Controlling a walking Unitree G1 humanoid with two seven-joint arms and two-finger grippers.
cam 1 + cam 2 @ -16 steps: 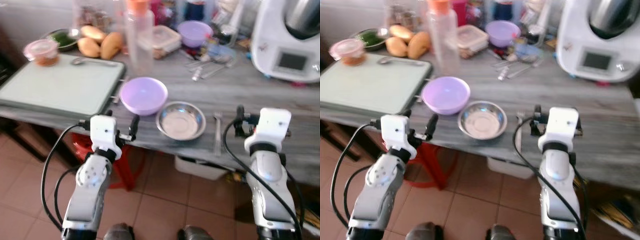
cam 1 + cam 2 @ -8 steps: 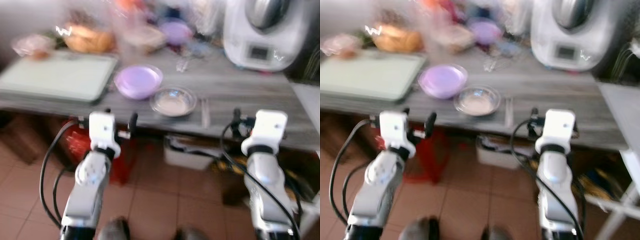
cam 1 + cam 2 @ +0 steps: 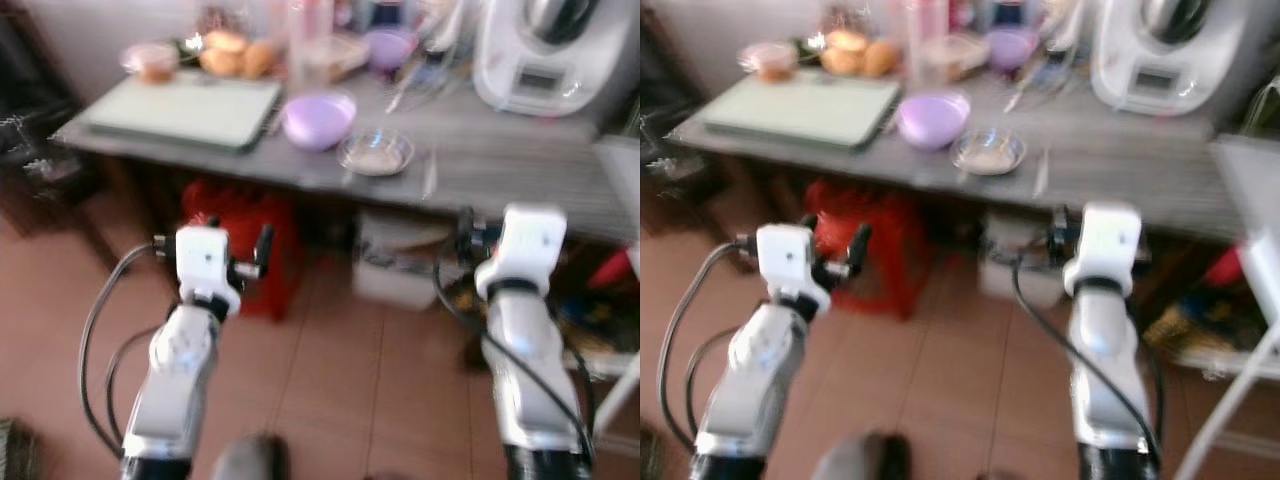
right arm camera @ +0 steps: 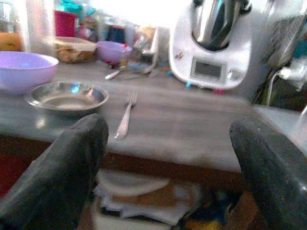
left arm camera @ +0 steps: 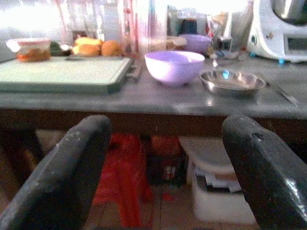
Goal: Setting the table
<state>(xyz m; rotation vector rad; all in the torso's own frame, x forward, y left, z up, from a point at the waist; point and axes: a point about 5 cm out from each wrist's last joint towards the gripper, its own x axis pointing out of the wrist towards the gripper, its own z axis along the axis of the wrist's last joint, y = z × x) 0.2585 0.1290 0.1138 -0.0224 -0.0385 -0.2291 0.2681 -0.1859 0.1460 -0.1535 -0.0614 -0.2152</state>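
A lilac bowl point(image 3: 318, 118) and a shallow steel bowl point(image 3: 375, 153) stand side by side near the front edge of the grey table point(image 3: 500, 165). A fork point(image 4: 125, 115) lies just right of the steel bowl. Both arms are held out over the tiled floor, well short of the table. My left gripper point(image 3: 212, 242) is open, and in the left wrist view its fingers point(image 5: 62, 177) frame the lilac bowl point(image 5: 174, 66) with nothing between them. My right gripper point(image 3: 512, 228) is open too, facing the fork and the steel bowl point(image 4: 67, 96).
A pale green board point(image 3: 185, 105) covers the table's left part, with bread rolls point(image 3: 235, 55), a clear bottle point(image 3: 308, 45) and a second lilac bowl point(image 3: 388, 45) behind. A white kitchen machine point(image 3: 545, 55) stands at the right. Under the table are a red stool point(image 3: 245, 235) and a white box point(image 3: 400, 265).
The camera has drawn back from the table: the table now lies farther off and more floor shows. Both grippers stay open and hold nothing.
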